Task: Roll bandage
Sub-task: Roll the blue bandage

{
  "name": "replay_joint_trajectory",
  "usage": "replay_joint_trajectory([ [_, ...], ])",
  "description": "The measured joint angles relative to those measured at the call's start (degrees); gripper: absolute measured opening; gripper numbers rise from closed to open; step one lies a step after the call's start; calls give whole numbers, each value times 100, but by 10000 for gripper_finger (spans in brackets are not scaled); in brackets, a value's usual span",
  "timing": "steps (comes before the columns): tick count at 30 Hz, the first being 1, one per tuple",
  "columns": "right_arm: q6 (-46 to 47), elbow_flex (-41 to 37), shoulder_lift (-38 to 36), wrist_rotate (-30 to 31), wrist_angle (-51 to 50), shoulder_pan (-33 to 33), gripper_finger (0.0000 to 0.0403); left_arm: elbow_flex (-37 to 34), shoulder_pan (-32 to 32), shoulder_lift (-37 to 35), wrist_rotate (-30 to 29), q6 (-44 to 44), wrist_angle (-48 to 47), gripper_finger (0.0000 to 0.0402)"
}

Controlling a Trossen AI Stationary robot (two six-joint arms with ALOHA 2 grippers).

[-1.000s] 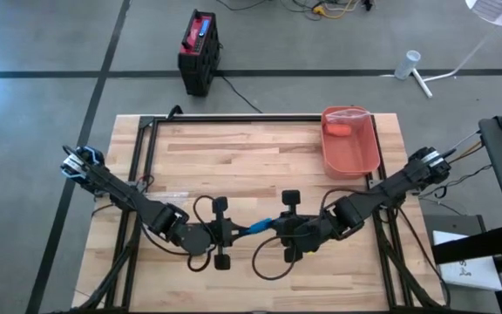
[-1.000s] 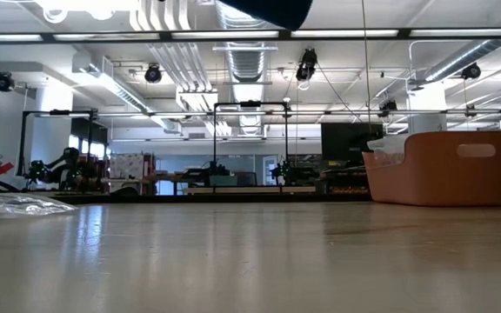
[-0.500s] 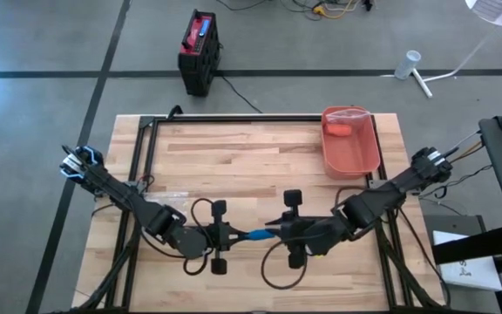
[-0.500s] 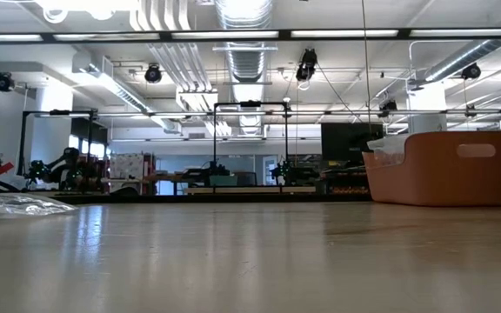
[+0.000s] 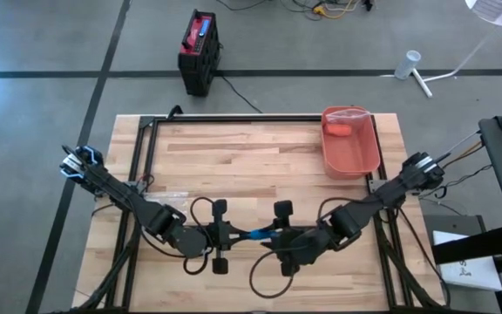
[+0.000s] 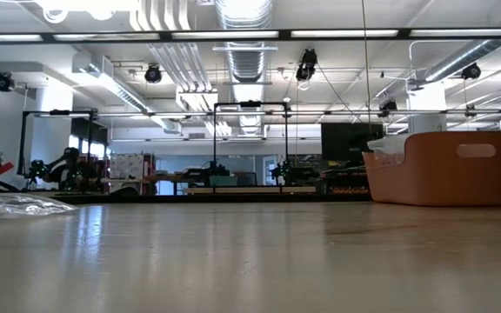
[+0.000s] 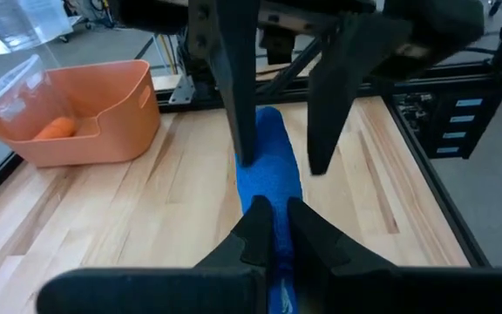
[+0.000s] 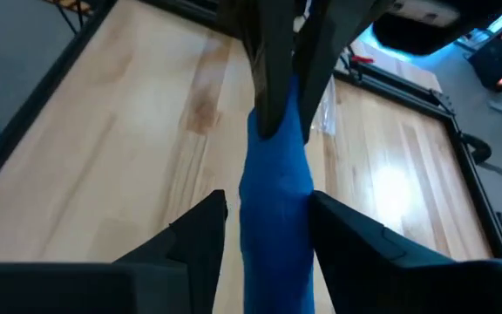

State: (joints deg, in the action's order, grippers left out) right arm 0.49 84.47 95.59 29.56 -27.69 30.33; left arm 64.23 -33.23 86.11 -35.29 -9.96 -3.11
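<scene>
The left gripper (image 5: 231,235) pinches one end of the blue bandage (image 5: 256,234) tight, near the front edge of the table (image 5: 234,157). The right gripper (image 5: 273,237) has its fingers spread apart, one on each side of the other end, not squeezing it. The bandage looks short and thick, rolled up, so I think most of the rolling is done.

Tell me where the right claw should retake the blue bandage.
On the free end of the blue bandage, approaching level along the roll from opposite the left claw, which pinches the far end. The right claw already straddles it, open.
</scene>
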Motion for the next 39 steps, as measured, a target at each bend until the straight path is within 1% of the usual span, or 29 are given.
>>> replay_joint_trajectory([
  [3,45,-2,75,4,-22,-61,152,48,2,4,4,-2,-39,9],
  [6,104,-7,79,1,-73,-102,134,68,2,5,55,27,-19,9],
  [12,101,-11,85,-29,-75,-131,79,87,0,7,72,84,28,9],
  [16,105,-15,85,-397,-62,-171,43,87,-5,13,128,229,163,10],
  [18,107,-15,81,-447,-50,-173,32,87,-13,15,160,358,195,20],
  [20,119,-21,34,-462,-74,-172,26,87,-57,12,158,494,258,43],
  [23,264,-25,-25,-475,-168,-184,27,126,-122,-43,149,643,467,95],
  [26,455,-26,-140,-466,-172,-199,32,127,-149,-26,160,671,477,149],
  [30,637,-22,-171,-457,-244,-208,29,116,-136,50,126,715,450,207],
  [34,866,-24,-168,-566,-253,-210,29,116,-138,150,-214,886,349,246],
  [36,911,-22,-168,-705,-190,-208,32,109,-132,196,-440,1057,266,258],
  [39,952,-22,-172,-735,-201,-197,32,103,-122,254,-530,1139,247,268],
])
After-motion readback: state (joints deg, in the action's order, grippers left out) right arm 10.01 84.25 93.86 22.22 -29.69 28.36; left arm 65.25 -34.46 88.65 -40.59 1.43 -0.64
